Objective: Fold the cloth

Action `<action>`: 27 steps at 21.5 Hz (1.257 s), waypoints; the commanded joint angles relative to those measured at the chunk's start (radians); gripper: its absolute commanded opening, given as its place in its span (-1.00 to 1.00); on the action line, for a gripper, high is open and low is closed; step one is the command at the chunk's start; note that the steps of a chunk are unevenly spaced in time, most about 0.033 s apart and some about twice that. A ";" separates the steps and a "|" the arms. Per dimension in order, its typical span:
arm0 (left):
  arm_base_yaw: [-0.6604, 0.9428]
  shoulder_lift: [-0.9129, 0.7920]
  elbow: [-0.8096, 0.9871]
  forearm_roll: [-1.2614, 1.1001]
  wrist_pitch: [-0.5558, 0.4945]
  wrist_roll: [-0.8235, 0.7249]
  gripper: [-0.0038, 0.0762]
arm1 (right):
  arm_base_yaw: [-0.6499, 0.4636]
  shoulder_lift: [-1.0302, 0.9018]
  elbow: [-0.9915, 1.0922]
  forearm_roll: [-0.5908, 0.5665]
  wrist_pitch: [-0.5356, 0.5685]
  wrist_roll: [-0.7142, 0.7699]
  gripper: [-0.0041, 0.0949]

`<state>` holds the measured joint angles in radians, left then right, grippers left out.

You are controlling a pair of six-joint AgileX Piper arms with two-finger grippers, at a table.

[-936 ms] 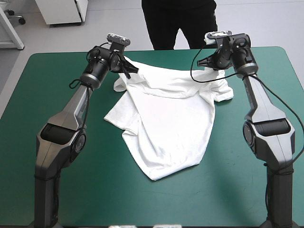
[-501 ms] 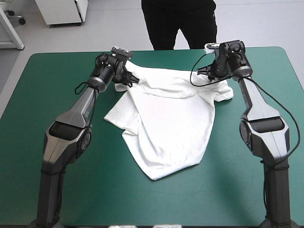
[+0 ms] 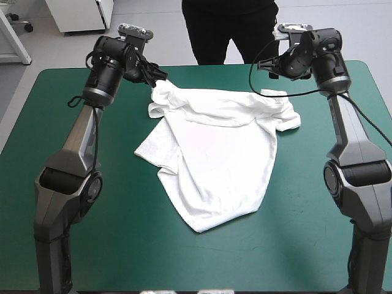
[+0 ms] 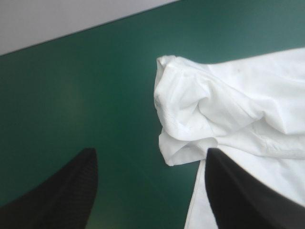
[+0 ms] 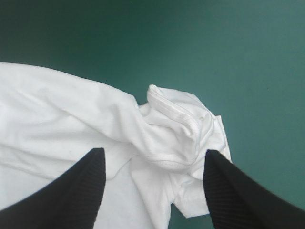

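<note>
Your T-shirt is lying spread mid-frame on the surface; the left pincer and right pincer are hovering released above its bunched sleeves near the top, drawing away after just letting go of the shirt.

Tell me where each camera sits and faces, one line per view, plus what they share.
High view: above and behind the robot, facing forward and down at the table and T-shirt; both arms show.
Left wrist view: above the left wrist, looking along the open left gripper at a bunched corner.
Right wrist view: likewise, along the open right gripper at the opposite corner.
Shared: all three show the T-shirt on the table.
</note>
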<state>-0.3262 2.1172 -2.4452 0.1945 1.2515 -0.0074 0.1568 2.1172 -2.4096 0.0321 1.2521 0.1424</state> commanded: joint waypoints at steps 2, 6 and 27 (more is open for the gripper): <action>-0.002 -0.230 0.017 -0.047 0.037 0.039 0.20 | -0.005 -0.210 0.079 0.072 -0.003 -0.051 0.12; -0.002 -0.389 0.146 -0.129 0.037 0.067 0.20 | -0.005 -0.381 0.302 0.073 -0.003 -0.081 0.11; 0.105 -0.185 0.584 -0.194 0.037 0.152 0.20 | -0.006 -0.691 0.801 -0.049 -0.003 -0.091 0.05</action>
<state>-0.2199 1.9593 -1.8356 0.0344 1.2432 0.1305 0.1568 1.4643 -1.5830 0.0000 1.2525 0.0574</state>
